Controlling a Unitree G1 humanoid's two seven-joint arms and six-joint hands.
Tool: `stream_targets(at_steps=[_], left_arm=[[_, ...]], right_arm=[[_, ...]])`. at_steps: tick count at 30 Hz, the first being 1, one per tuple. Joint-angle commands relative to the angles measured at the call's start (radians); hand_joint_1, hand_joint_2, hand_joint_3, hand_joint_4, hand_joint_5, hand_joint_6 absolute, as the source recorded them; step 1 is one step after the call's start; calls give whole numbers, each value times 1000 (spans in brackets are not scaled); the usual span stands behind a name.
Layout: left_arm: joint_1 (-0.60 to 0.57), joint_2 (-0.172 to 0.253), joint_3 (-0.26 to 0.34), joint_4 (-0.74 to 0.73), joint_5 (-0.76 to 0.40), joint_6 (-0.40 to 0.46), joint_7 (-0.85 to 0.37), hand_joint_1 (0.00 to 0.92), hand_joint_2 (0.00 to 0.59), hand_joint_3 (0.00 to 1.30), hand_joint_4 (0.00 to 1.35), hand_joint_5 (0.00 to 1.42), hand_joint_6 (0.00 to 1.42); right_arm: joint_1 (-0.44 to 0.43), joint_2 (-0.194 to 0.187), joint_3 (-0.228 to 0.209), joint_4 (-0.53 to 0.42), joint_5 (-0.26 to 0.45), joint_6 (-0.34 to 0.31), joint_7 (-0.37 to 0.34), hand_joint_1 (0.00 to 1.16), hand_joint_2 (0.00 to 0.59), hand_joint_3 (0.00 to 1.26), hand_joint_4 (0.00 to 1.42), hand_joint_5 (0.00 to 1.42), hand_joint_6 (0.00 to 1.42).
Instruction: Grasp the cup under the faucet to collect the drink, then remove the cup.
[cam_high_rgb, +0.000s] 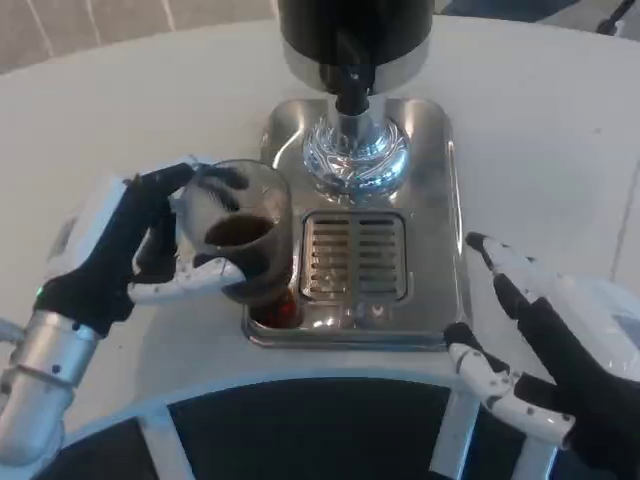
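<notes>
Our left hand (135, 255) is wrapped around the clear cup (243, 240), fingers curled on its far side, and we can see dark drink inside it. The cup sits at the left edge of the steel drip tray (440, 215), left of the slotted grate (354, 256) and nearer than the faucet (352, 100) under the black dispenser (355, 35). Our right hand (545, 350) hovers at the near right, fingers spread, holding nothing, just beside the tray above the white table (120, 110).

Ahead: dispenser (355, 40) and its faucet (352, 100) block my reach over the drip tray (440, 200).
Sides: bare white table (540, 130) open to me.
</notes>
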Motion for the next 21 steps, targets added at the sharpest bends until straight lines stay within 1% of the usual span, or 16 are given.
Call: stream_targets(at_steps=[1,3,6,9,15,21], left_arm=[[56,24,40,-96,-59,-24,-35,597,55,952,1152,1362,1424],[86,29,52,-136,-72,-17,-54,597,55,952,1152,1362,1424],[137,37,75,-200,-89,-4,-83,598,54,952,1152,1362,1424],[172,41,91,-248,-102,10,-104,595,51,952,1152,1362,1424],[232,42,129,-331,-113,38,-132,592,46,952,1152,1362,1424],[289,37,167,-406,-120,63,-144,594,41,952,1152,1362,1424]], right_arm=[[-16,-21,-5,11,14,-27,2,238,485,0,0,0,0],[-23,-34,-6,19,23,-36,8,134,474,0,0,0,0],[-27,-67,2,28,23,-70,18,116,475,0,0,0,0],[-21,-89,7,30,24,-92,22,112,481,0,0,0,0],[-8,-107,15,25,25,-118,21,105,488,0,0,0,0],[-15,-104,35,18,14,-139,25,103,497,0,0,0,0]])
